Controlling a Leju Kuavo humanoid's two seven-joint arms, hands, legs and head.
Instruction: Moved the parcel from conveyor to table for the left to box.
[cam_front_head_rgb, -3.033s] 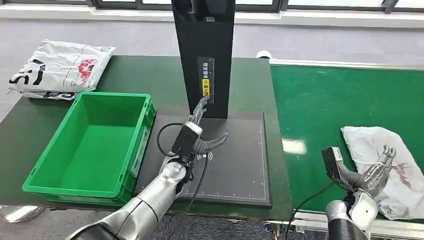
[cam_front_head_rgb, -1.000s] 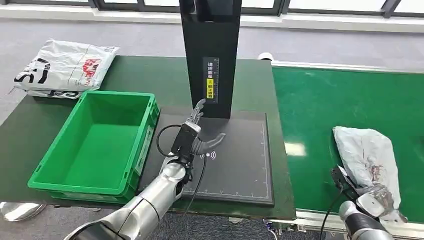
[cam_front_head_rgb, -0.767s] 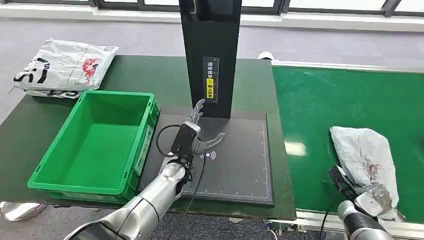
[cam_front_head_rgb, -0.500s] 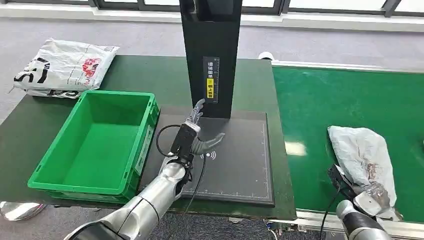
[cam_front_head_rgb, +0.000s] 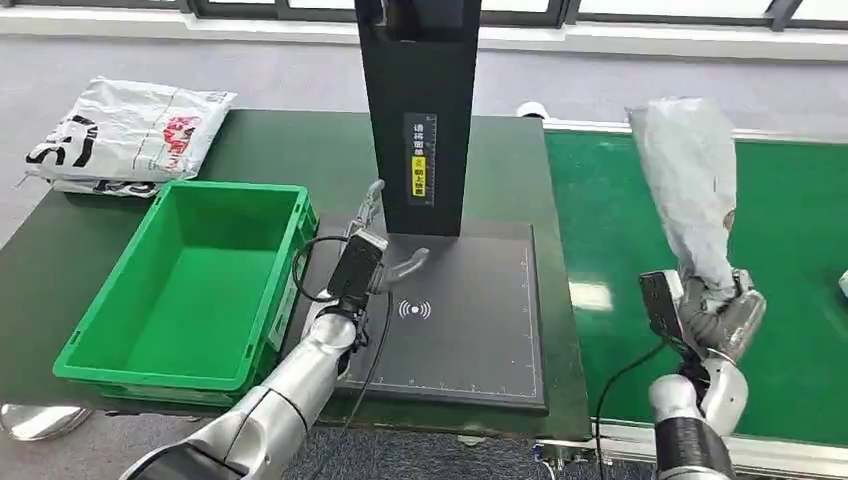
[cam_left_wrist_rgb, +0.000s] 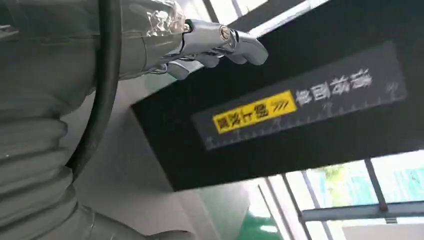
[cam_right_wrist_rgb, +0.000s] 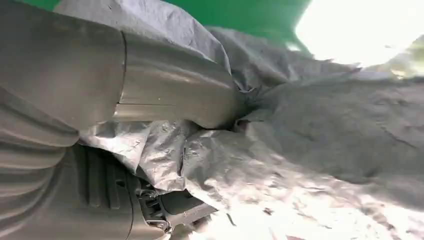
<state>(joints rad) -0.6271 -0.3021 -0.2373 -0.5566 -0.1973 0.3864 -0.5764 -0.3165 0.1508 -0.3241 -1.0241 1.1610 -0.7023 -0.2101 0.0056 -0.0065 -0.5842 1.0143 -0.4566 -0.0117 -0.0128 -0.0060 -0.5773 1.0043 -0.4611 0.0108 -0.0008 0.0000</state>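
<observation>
Parcel (cam_front_head_rgb: 688, 180): you see it gripped in right hand (cam_front_head_rgb: 722, 312), raised upright above the conveyor (cam_front_head_rgb: 620, 200). Left hand (cam_front_head_rgb: 378, 255): fingers apart, empty, over the bench (cam_front_head_rgb: 290, 150) beside the green box (cam_front_head_rgb: 180, 285).
</observation>
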